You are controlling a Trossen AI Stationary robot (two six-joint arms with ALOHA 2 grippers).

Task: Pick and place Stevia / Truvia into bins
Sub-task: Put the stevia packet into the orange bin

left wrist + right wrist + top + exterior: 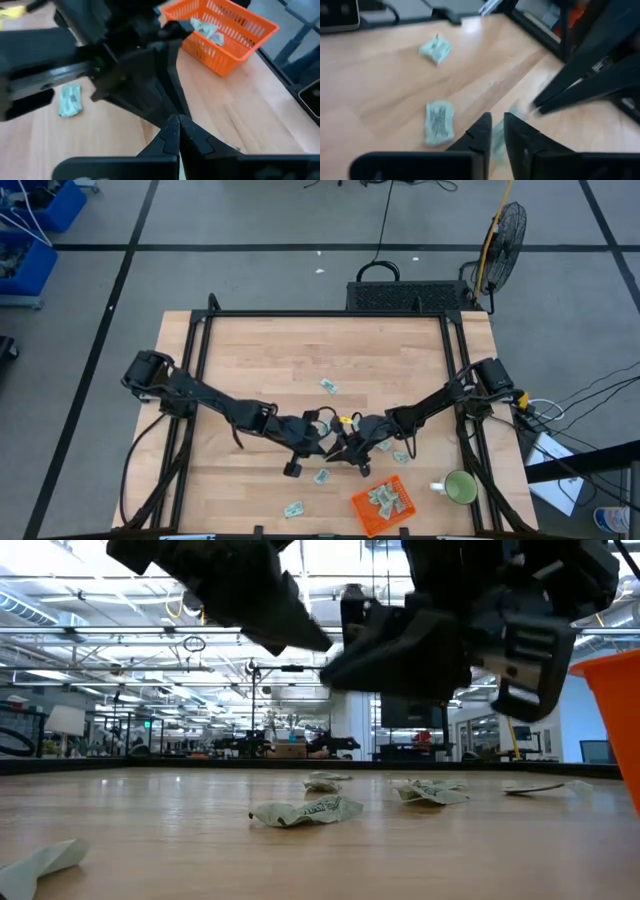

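Note:
My two grippers meet above the middle of the table. My left gripper (pixel 323 448) (pixel 178 131) is shut and holds nothing that shows. My right gripper (pixel 343 450) (pixel 493 131) faces it, nearly shut and holding nothing. Loose sachets lie flat on the wood: one (pixel 328 387) toward the far side, one (pixel 322 476) and one (pixel 293 508) toward the near edge, and two (pixel 439 122) (pixel 435 49) in front of my right gripper. The orange basket (pixel 382 502) (pixel 227 37) stands near the near edge, with sachets (pixel 206 27) inside. My right gripper has nothing pinched between its two fingers; a strip of a sachet's pale green paper (pixel 498 142) shows in the narrow gap between them. Which part of the sachet it is cannot be told, but the sachet lies on the table.
A round green mug (pixel 460 487) stands right of the basket. Crumpled sachets (pixel 308 810) (pixel 430 790) lie on the wood under the arms. A black frame (pixel 200 340) runs around the table. Bare wood lies toward the far edge.

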